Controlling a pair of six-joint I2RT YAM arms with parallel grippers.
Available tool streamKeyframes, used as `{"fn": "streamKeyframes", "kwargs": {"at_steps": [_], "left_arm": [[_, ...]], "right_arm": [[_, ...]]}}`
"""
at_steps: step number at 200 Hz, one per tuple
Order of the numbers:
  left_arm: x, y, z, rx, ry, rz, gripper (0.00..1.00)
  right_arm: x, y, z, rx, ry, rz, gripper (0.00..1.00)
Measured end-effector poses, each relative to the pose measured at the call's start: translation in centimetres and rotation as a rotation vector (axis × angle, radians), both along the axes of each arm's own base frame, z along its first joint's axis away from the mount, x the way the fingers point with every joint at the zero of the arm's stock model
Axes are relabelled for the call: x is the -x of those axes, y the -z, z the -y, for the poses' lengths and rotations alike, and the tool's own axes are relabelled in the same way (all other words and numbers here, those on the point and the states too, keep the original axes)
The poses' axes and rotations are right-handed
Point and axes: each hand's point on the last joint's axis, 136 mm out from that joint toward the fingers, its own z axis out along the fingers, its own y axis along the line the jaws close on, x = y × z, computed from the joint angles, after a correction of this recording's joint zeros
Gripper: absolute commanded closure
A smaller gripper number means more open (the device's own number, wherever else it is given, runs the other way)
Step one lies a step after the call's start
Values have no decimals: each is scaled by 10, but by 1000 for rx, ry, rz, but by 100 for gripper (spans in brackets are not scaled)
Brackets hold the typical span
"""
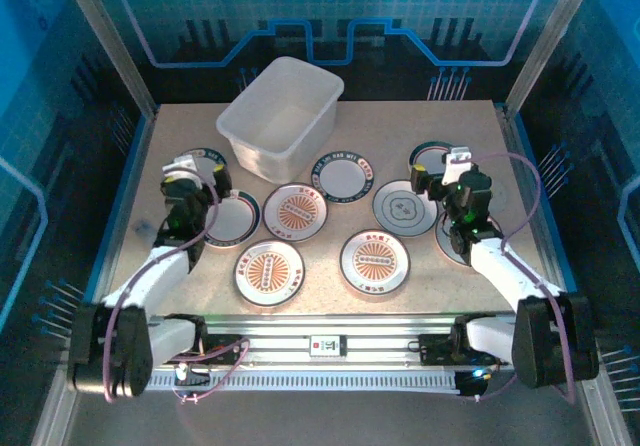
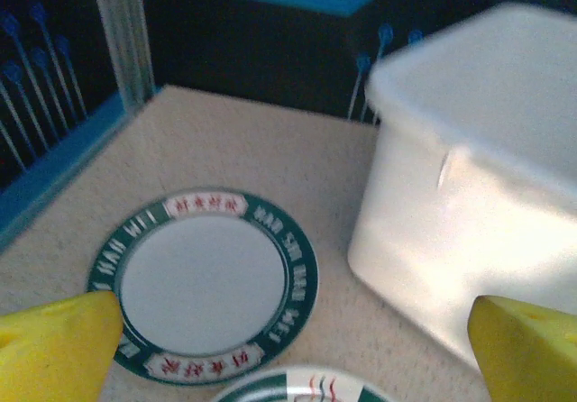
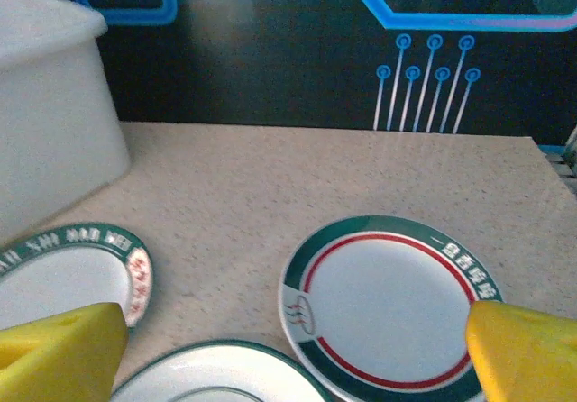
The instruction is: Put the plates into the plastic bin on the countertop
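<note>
left gripper [image 1: 200, 171] hangs over the far-left part of the bench [image 1: 450, 121], its yellow fingers [image 2: 54, 352] spread wide with nothing between them. that arm slants forward and inward from its base at the near edge, wrist tipped down. from its camera i see a green lettered plate [image 2: 203, 285] lying flat near the plastic bin [image 2: 469, 222], not touching it. right gripper [image 1: 445, 174] mirrors the pose on the far-right side, its arm slanting inward too, jaws spread and holding nothing. below it a green-and-red ringed plate [image 3: 388, 307] lies flat, apart from another lettered plate [image 3: 68, 271] to its left.

from above i count nine plates [image 1: 343, 177], all lying flat on the bench outside the bin. three with orange-brown patterned centres [image 1: 374, 262] lie in the middle and near part, and a pale grey one [image 1: 405, 209] lies just right of them. a green lettered one lies in the open just right of the bin, and the rest lie partly under the two wrists. the bin is translucent white with rounded corners and a lipped rim. it stands upright at the far centre-left, turned at an angle to the bench edges.
</note>
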Motion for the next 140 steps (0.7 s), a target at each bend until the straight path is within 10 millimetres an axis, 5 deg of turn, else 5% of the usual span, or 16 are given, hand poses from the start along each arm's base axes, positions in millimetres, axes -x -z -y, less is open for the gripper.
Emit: {"fn": "streamKeyframes", "kwargs": {"at_steps": [25,48,103,140], "left_arm": [[13,-55,3,57,10,77,1],[16,-78,15,105,73,64,1],[-36,-81,39,215,185,-197,1],[-73,-70,39,277,194,-329,1]], "right_arm": [[12,-19,-22,-91,-54,-29,8],[22,-17,-46,-169,-112,-115,10],[37,11,-121,-274,-259,-366,16],[44,41,-152,-322,-271,-510,22]]}}
